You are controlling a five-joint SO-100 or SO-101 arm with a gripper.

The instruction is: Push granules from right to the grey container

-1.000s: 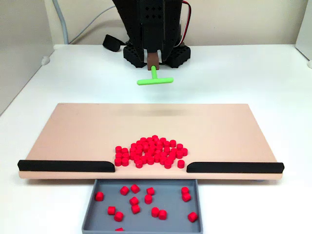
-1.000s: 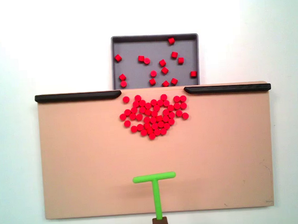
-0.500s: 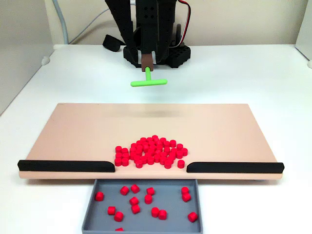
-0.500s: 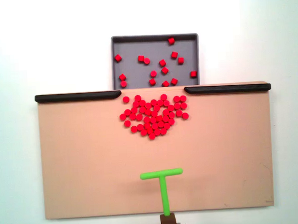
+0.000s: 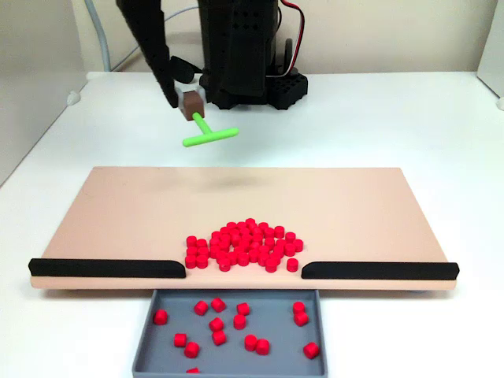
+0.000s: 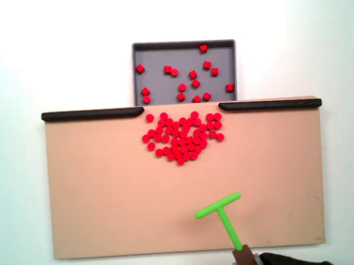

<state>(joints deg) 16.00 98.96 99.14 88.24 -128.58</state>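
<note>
Presently, the peach board (image 5: pixel 126 209) lay flat on the white desk (image 5: pixel 394 118), with its long side parallel to the desk's front edge as seen in the fixed view facing the arm. Two black strips (image 5: pixel 106 268) ran along the board's near edge in that view, leaving a gap between their inner ends. The granules (image 5: pixel 242 244) lay mostly in one dense cluster on the board, just behind that gap; in the top-down fixed view the same cluster (image 6: pixel 183 137) sat directly below the gap, its uppermost pieces nearly level with the strips.

The grey container (image 5: pixel 146 346) stood on the desk against the board's edge, centred on the gap, and it extended past the bottom of the arm-facing view. Over a dozen loose granules were scattered on its flat floor, some of them touching in pairs. In the top-down view the container (image 6: pixel 138 48) stood above the board.

The black arm (image 5: pixel 236 47) rose from its base at the far side of the desk. A green T-shaped stick (image 5: pixel 209 135) projected from a brown block at the arm's end, held above the far part of the board and tilted, its crossbar slanting. In the top-down view the stick (image 6: pixel 219 207) appeared over the board's lower edge, right of centre, well apart from the cluster. The pincer was nearly shut, holding the brown block.
</note>
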